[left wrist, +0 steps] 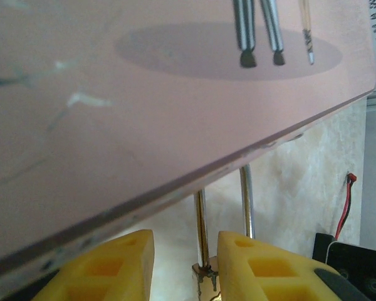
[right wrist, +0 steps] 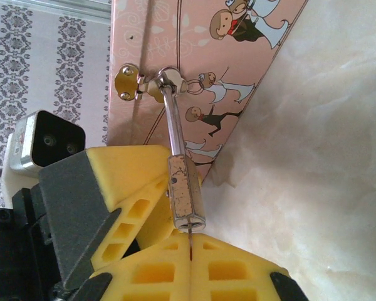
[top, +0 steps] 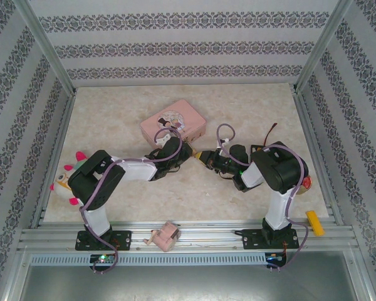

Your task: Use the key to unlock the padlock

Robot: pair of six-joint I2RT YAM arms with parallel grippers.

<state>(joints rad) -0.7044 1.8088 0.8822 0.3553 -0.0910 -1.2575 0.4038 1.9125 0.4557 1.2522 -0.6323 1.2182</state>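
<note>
Padlock (right wrist: pixel 185 188), brass-gold with silvery shackle (right wrist: pixel 174 125): hooked through hasp (right wrist: pixel 126 81) of pink picture-lidded tin (right wrist: pixel 194 37), long axis pointed straight at right gripper (right wrist: pixel 189 248). Thin dull-metal key (right wrist: pixel 191 237): pinched between its clenched yellow fingers, tip at keyhole. Left gripper (left wrist: pixel 185 257): nearest alongside, astride padlock body, partly spread, not yet clamped.

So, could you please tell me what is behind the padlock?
The pink tin, its clasp holding the shackle. The padlock and a left finger cover part of its wall.

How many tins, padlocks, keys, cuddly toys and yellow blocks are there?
pink tin: 1
padlock: 1
key: 1
cuddly toy: 1
yellow block: 1
Total: 5
</note>
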